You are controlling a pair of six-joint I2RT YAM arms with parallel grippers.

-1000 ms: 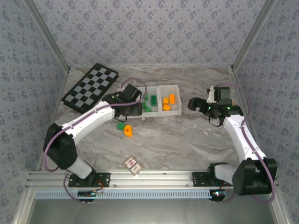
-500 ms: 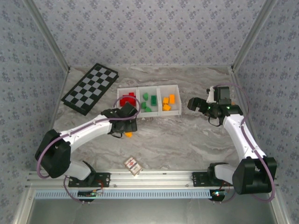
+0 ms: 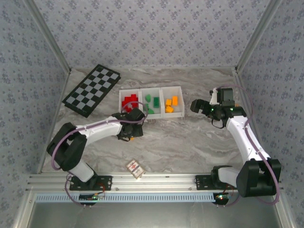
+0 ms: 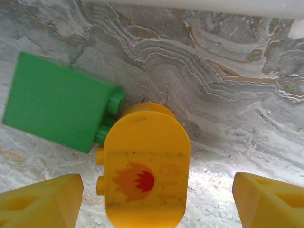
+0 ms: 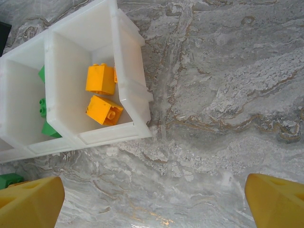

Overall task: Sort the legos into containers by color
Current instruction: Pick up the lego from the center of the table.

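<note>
A yellow lego [image 4: 145, 166] with a red flame print lies on the marble table, touching a green lego [image 4: 57, 107] at its upper left. My left gripper [image 4: 156, 199] is low over the yellow piece, open, with a finger on each side and a gap to both. From above, the left gripper [image 3: 131, 130] sits just in front of the containers [image 3: 141, 99], which hold red legos [image 3: 128, 102], green legos [image 3: 152, 102] and orange legos [image 3: 171, 104]. To the right of the tray my right gripper [image 3: 197, 105] hangs open with nothing in it.
A black-and-grey checkerboard [image 3: 92, 89] lies at the back left. A small white card with a red mark [image 3: 135, 167] sits near the front edge. The right wrist view looks down on the tray's right compartment [image 5: 128, 52] with orange legos [image 5: 100, 78] inside.
My left arm has pulled back from the tray and come down over the loose yellow and green legos in front of it. The right arm has not moved.
</note>
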